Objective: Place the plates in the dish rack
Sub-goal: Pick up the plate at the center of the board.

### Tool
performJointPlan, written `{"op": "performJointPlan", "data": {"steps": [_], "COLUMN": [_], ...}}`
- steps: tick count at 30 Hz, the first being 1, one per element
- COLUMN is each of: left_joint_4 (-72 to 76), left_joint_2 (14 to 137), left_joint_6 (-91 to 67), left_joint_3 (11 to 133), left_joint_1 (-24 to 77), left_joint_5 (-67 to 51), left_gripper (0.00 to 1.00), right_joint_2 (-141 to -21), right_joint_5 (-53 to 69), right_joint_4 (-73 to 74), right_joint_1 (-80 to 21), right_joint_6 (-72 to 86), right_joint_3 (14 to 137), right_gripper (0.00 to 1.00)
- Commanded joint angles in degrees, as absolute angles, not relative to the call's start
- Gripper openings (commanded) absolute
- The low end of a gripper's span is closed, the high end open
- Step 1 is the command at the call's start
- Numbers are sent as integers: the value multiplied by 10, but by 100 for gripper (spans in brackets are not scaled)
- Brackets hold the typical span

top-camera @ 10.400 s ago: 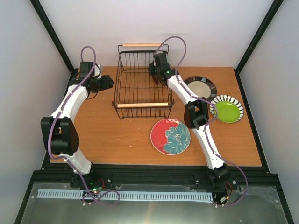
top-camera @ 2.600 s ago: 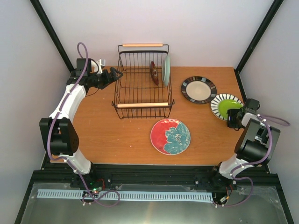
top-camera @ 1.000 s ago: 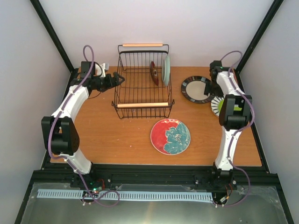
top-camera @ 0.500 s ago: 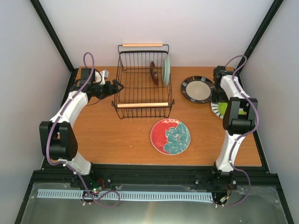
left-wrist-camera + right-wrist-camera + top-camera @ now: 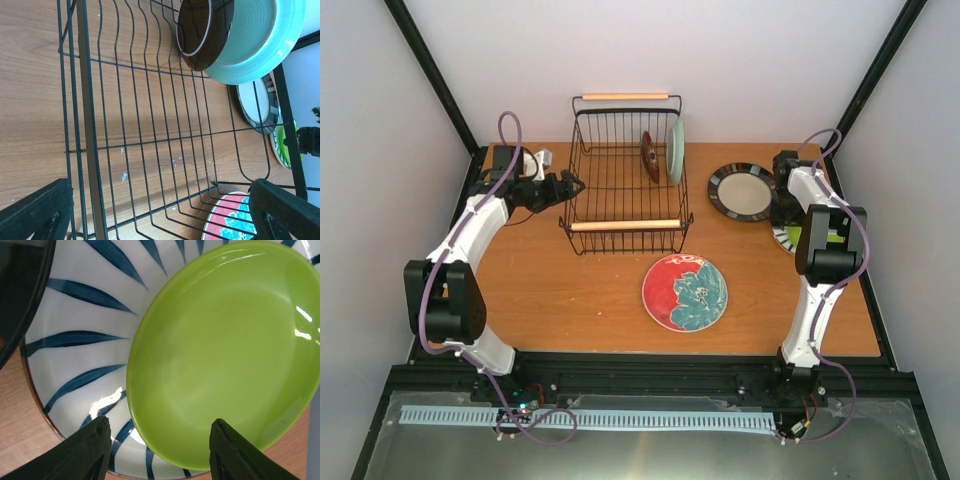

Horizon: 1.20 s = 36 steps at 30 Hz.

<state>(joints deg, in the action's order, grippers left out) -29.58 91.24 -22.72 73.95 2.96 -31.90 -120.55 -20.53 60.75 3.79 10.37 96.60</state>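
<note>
Wooden tabletop [image 5: 570, 290], left fingers [image 5: 35, 210] wide apart by dish rack [image 5: 625, 225], right fingers [image 5: 85, 450] apart over lime plate [image 5: 220, 350].

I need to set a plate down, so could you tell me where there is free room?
Bare table at front left, bordered by the dish rack, left arm and red flower plate. The rack's left half is free; the dark red plate and mint plate stand at its right end. Back right is crowded: black-rimmed plate, lime plate, right gripper.
</note>
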Motion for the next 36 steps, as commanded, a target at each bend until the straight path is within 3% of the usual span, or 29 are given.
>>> {"op": "performJointPlan", "data": {"steps": [1,11,18,24,36], "left_joint_4": [-298,-304,-307,-311,-314], "left_joint_2": [903,903,903,900,890], "left_joint_6": [-215,-215,-215,-215,-221], "left_joint_3": [773,773,777,780,797], "left_joint_1": [31,30,29,29,29], "left_joint_5": [-316,-309,-308,-305,-312], "left_gripper": [97,97,97,97,97], "right_joint_2": [-1224,-1239,-1241,-1225,-1124], "right_joint_5": [-207,-245,-255,-270,-278], "right_joint_4": [588,567,550,535,532], "right_joint_1": [41,41,43,43,42], "right_joint_6": [107,100,98,97,88], "right_joint_3": [958,934,904,872,840], "right_gripper": [55,52,31,3,3]}}
